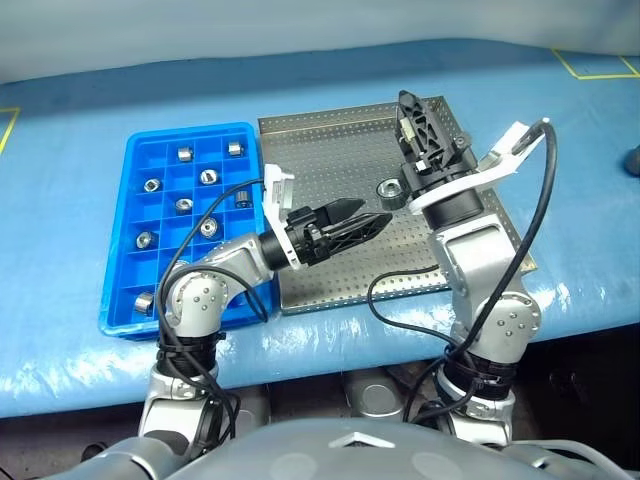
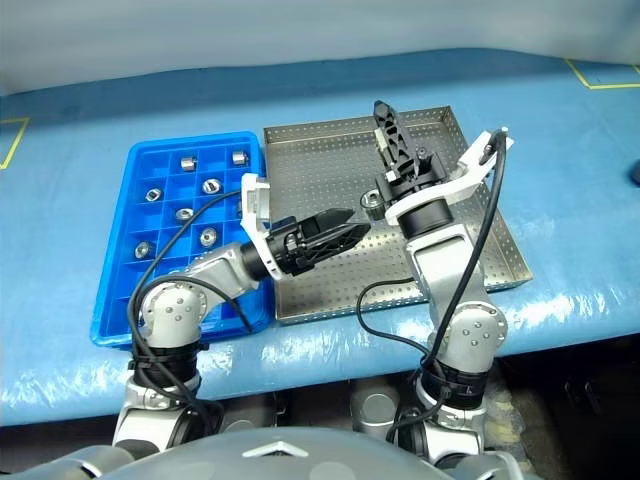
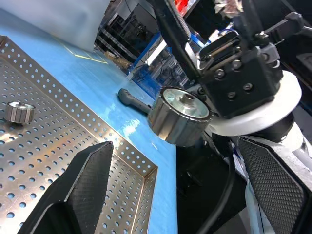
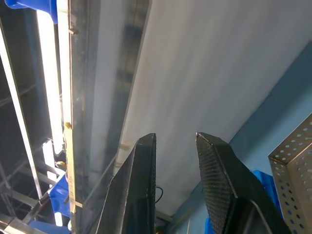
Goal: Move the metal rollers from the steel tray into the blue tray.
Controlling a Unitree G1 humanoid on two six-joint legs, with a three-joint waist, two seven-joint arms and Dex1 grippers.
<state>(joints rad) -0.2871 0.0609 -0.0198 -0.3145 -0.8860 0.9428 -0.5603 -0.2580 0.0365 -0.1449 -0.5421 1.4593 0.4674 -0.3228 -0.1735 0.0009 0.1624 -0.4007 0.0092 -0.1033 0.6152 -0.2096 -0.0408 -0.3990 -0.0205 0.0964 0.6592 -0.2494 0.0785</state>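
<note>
Steel tray (image 1: 330, 160): flat rectangular silver metal, floor perforated with rows of small round holes, low raised rim; lies on the tabletop (image 1: 80, 100), touching the blue tray's right side.
Blue tray (image 1: 125, 200): bright blue moulded plastic, a grid of small square compartments.
Metal rollers: short shiny silver-grey cylinders with a central hole; one roller (image 1: 390, 190) lies on the steel tray's floor, about nine sit singly in blue compartments.
Tabletop: covered in smooth, slightly glossy blue sheet.
Left hand (image 1: 358, 217): two black, cross-hatched fingers spread wide, empty, hanging over the steel tray's left part.
Right hand (image 1: 412, 108): fingers narrowly parted, nothing between them, raised above the steel tray.
</note>
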